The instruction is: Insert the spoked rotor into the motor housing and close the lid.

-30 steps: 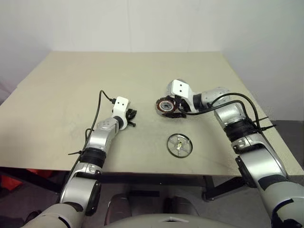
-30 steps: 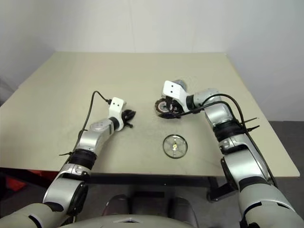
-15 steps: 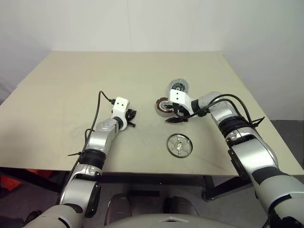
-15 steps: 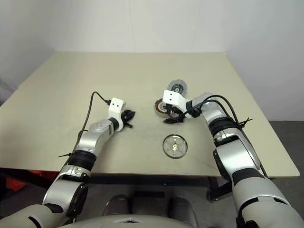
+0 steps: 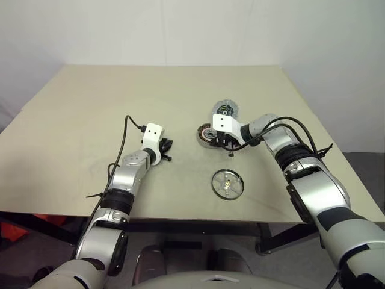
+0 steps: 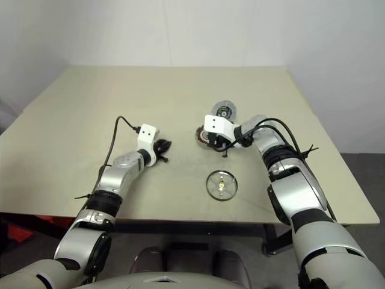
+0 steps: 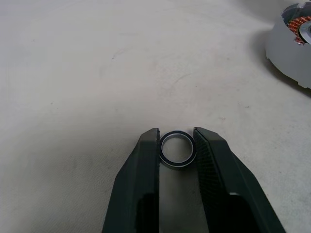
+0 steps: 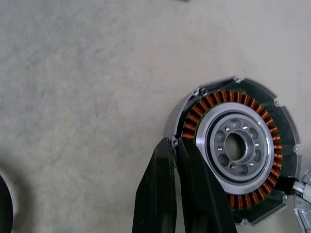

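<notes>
The motor housing (image 5: 206, 133), a short grey drum with copper windings (image 8: 232, 101), stands at mid-table. My right gripper (image 5: 229, 152) is shut and angled down, its fingertips (image 8: 166, 145) resting against the housing's rim on the side nearer me, with nothing visible between them. The lid (image 5: 225, 109), a pale disc, lies flat just beyond the housing. Closer to the front edge lies the spoked rotor (image 5: 227, 183), untouched. My left gripper (image 7: 176, 132) hovers low over the table, left of the housing, shut on a small metal ring (image 7: 178, 149).
The beige table (image 5: 90, 108) has wide bare areas to the left and at the back. Its right edge runs close past my right arm. A black cable (image 5: 123, 135) loops from my left wrist.
My right gripper sank in front of the housing and went from open to shut. Its arm shifted, uncovering the lid behind. The left gripper stayed still with the ring.
</notes>
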Controlling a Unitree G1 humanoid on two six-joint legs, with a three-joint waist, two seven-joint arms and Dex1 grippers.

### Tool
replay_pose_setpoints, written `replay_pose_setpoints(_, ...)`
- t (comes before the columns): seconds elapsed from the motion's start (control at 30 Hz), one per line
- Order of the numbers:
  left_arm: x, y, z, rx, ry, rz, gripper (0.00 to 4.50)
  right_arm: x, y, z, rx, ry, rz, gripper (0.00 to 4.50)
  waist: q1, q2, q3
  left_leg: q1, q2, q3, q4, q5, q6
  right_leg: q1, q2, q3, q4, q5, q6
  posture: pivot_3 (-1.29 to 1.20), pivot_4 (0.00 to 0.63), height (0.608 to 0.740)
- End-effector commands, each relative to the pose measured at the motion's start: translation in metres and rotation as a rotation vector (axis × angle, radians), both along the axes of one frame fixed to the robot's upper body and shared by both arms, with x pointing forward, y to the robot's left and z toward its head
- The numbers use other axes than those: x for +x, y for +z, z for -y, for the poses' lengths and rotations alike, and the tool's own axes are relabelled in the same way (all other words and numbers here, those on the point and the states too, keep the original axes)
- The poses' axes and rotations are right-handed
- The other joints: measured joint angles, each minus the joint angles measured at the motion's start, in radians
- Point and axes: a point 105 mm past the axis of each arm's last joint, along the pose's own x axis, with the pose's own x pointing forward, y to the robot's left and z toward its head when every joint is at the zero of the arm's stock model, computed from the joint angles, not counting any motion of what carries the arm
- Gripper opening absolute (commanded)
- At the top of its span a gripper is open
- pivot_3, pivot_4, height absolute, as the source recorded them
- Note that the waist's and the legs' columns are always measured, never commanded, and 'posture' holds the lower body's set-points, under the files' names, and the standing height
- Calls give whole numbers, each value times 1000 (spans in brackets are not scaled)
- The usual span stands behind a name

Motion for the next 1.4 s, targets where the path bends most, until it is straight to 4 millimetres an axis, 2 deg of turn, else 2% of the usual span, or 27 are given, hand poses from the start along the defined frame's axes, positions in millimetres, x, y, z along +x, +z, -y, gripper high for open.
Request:
replay_pose_setpoints(0.03, -1, -2, -2, -7, 13, -11, 719, 7, 21, 1, -28, 30, 72, 187, 0, 0, 0, 0, 0, 0, 0, 0, 0, 0, 0, 0, 0, 0, 0, 0, 0, 740)
replay_pose_setpoints(0.3, -1, -2, -3, -11, 19, -11, 719, 4, 17, -3, -75, 81, 70, 187, 0, 0, 0, 0, 0, 0, 0, 0, 0, 0, 0, 0, 0, 0, 0, 0, 0, 740)
replay_pose_setpoints(0.73, -2, -2, -3, -16, 25, -14, 719, -6, 0, -11, -115, 147, 20, 187, -1, 0, 0, 0, 0, 0, 0, 0, 0, 0, 0, 0, 1, 0, 0, 0, 0, 740)
replay_pose_setpoints(1.4, -7, -5, 1, -30, 29, -24, 719, -1, -5, -14, -109, 93, 22, 84, -4, 0, 0, 1, 0, 0, 0, -1, -1, 1, 0, 0, 1, 0, 0, 0, 0, 740)
